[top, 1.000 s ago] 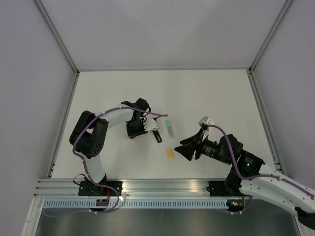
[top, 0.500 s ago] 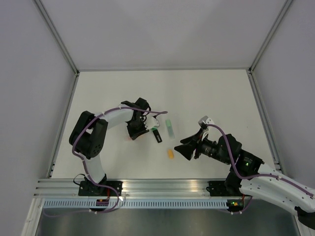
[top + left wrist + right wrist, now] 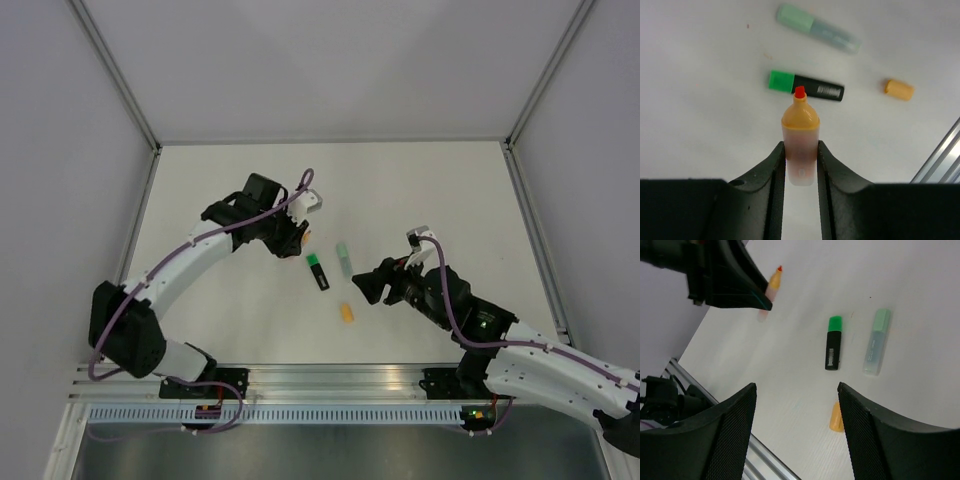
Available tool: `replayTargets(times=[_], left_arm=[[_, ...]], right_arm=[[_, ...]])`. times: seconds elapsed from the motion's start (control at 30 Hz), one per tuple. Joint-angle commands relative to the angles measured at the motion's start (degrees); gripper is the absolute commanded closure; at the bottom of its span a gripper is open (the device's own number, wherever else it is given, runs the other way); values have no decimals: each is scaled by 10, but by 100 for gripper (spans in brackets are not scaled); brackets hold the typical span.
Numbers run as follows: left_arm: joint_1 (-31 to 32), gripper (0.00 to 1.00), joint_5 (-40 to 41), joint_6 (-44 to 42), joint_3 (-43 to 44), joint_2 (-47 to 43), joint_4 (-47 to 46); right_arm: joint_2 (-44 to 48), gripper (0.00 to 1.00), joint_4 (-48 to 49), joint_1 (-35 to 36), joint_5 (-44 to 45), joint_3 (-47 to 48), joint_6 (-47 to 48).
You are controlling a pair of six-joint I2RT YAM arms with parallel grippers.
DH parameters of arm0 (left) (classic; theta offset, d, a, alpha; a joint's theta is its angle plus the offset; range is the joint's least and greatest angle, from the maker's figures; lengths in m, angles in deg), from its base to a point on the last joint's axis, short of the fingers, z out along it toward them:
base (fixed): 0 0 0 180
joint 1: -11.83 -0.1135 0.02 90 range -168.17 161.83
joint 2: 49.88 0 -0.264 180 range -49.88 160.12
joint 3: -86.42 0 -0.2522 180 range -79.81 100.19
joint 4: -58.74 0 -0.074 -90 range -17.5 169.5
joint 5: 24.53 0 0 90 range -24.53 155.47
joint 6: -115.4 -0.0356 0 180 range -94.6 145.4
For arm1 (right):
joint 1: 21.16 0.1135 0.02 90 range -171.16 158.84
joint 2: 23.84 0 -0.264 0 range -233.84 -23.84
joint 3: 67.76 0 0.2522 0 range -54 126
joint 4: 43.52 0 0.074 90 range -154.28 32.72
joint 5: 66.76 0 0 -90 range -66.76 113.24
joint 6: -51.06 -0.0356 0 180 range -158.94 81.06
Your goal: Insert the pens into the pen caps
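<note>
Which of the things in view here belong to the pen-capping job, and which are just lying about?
Job: orange pen, uncapped, in the left jaws; orange cap, loose on the table; black pen with green end, lying flat; pale green marker beside the black pen, already capped.
Lying about: nothing.

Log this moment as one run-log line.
left gripper: shut on orange pen, tip bare | right gripper: open, empty, near orange cap | black pen: lying on table
</note>
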Motion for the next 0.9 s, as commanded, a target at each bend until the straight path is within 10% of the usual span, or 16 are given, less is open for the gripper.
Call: replayTargets(times=[0.0, 0.27, 0.87], left_arm=[[0, 98, -92, 122, -43, -81, -108], [2, 98, -199, 260, -179, -180, -320], [17, 98, -229, 282, -224, -187, -402]], right_arm=[[-46, 28, 65, 2, 61, 45, -60], [-162, 30, 177, 2, 31, 97, -48], [-273, 36, 271, 4, 72, 106, -55]])
